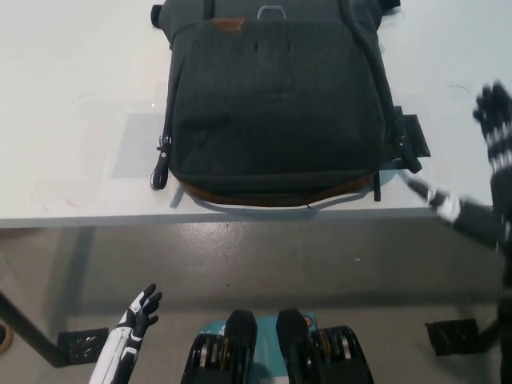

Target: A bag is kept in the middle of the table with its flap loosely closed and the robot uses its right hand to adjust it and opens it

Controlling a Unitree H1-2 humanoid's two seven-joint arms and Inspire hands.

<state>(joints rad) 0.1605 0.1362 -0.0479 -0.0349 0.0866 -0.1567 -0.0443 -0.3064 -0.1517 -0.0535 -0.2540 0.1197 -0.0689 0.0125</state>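
Resting low at the picture's left, below the table edge and well apart from everything on it, the white left hand (pixel 139 313) holds nothing, its fingers spread and released. Above it, the pale table (pixel 72 120) carries the bag (pixel 276 112) in its middle, lying flat with its brown-trimmed bottom edge just at the table's near rim and a zip pull hanging at its left side. Its dark flap (pixel 272 88) lies down over the body, loosely closed, with a small brown patch (pixel 230 26) and a metal loop (pixel 270 11) near the far end; a dark strap end (pixel 410 138) sticks out on the bag's right side. Further right, the black right hand (pixel 494 120) hangs raised over the table's right portion, near the bag but apart from it, blurred; it grasps nothing and its fingers look loosely parted, though the blur leaves this less than certain. By this reading, the task is at its very start: the approach is in hand and the flap is untouched. The next move probably calls for bringing the right hand leftward onto the bag's right edge, then getting fingers under the flap's free edge without dragging the whole bag toward the table's rim.
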